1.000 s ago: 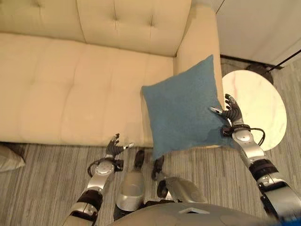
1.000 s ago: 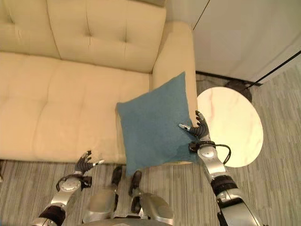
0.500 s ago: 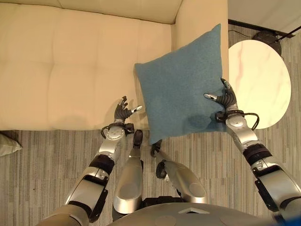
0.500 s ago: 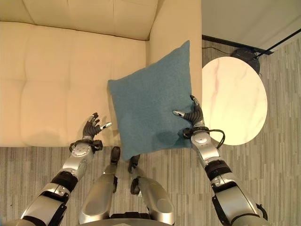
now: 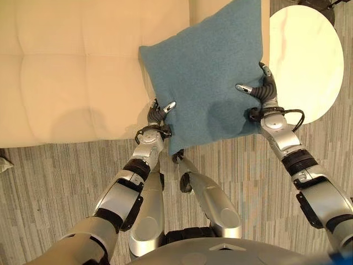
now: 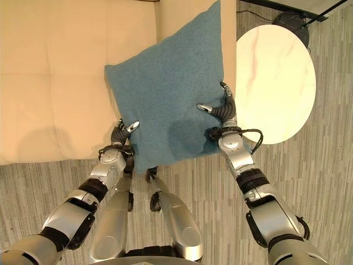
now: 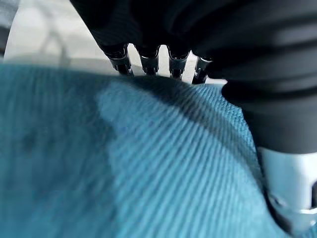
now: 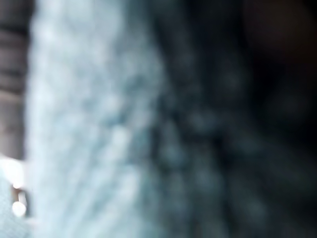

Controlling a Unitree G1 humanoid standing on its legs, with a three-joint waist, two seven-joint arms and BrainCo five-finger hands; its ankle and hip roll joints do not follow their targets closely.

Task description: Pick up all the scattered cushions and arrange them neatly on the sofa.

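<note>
A blue cushion [image 5: 207,66] rests between both open hands, over the front edge of the cream sofa [image 5: 66,66] at its right end, where the seat meets the right armrest [image 6: 193,11]. The cushion is tilted, one corner pointing down toward the striped grey carpet [image 5: 49,176] just in front of the sofa.

The right hand [image 5: 263,91] is open around the cushion's right edge: its thumb lies across the front of the fabric and its fingers wrap behind the edge, so the cloth sits between them, not yet pinched. The left hand [image 5: 157,116] is at the cushion's lower left edge, its thumb pointing onto the front face; in the left wrist view its fingers [image 7: 148,57] reach over the far side of the blue fabric, so the edge sits between thumb and fingers.

To the right of the armrest stands a round white marble-patterned side table [image 5: 309,61] on the carpet, apart from the cushion. The sofa seat to the left of the cushion is tufted
</note>
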